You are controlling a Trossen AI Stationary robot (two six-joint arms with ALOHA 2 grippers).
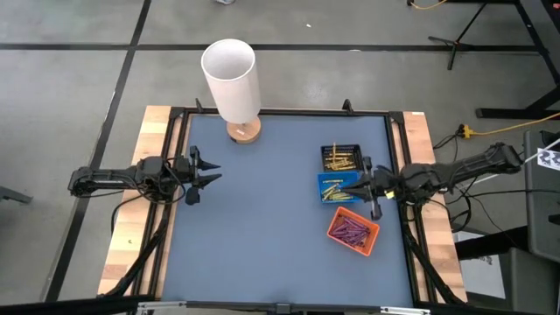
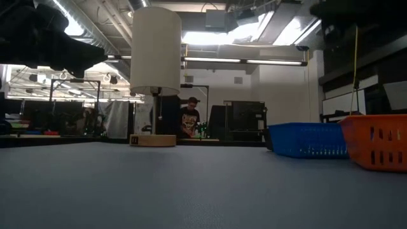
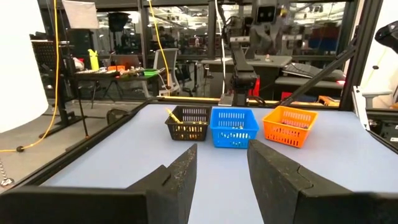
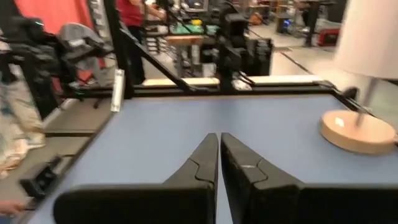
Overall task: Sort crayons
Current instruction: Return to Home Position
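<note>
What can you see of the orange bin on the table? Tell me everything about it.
The orange bin is a small rectangular open-topped basket, plastic by its look, with slotted walls. It stands upright on the blue-grey table on the right arm's side, turned askew to the table's edges. A heap of purple crayons lies inside. It sits close to the blue bin with a gap between them. The right gripper hangs nearby over the blue bin, not touching the orange bin.
</note>
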